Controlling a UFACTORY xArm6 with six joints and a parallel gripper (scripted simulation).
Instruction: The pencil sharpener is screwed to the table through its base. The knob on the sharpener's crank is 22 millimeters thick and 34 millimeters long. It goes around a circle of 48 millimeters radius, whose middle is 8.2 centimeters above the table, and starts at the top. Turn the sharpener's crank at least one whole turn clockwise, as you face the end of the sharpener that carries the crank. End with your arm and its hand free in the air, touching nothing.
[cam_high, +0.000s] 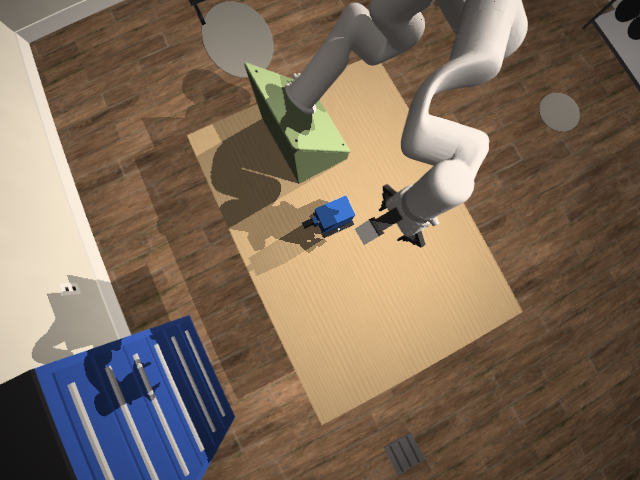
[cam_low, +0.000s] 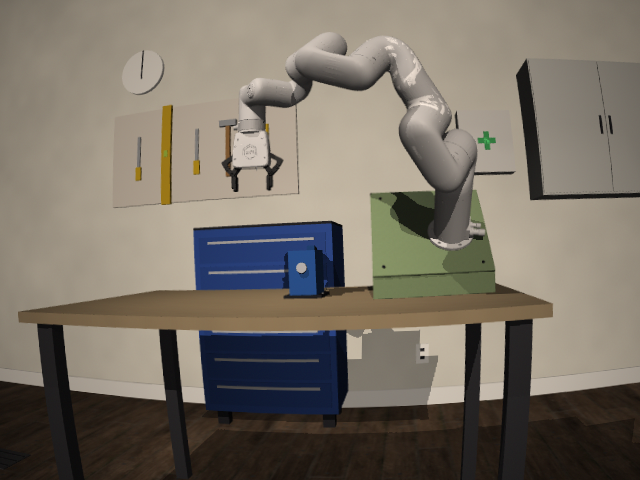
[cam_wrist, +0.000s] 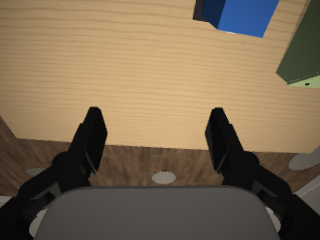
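A: Sharpener, appearance and location?

B: The pencil sharpener (cam_low: 303, 272) is a small blue box on a dark flat base, standing on the wooden table (cam_low: 155, 310) near frame centre in the exterior view. A pale round disc sits on the face toward that camera. From the top view it lies just above frame centre, with a dark stub sticking out at its lower-left end (cam_high: 309, 223); I take that for the crank side, but the knob itself is too small to make out.

A: Hand?

B: The gripper (cam_low: 251, 180) hangs above the table, well apart from the sharpener, pointing down. Its fingers are spread to their widest and hold nothing; the wrist view shows only table edge and floor between them, with the sharpener's blue corner at the upper right.

A: Neighbours?

B: The green pedestal (cam_low: 408, 258) carrying the arm stands right of the sharpener in the exterior view. A blue drawer cabinet (cam_low: 232, 248) is behind.
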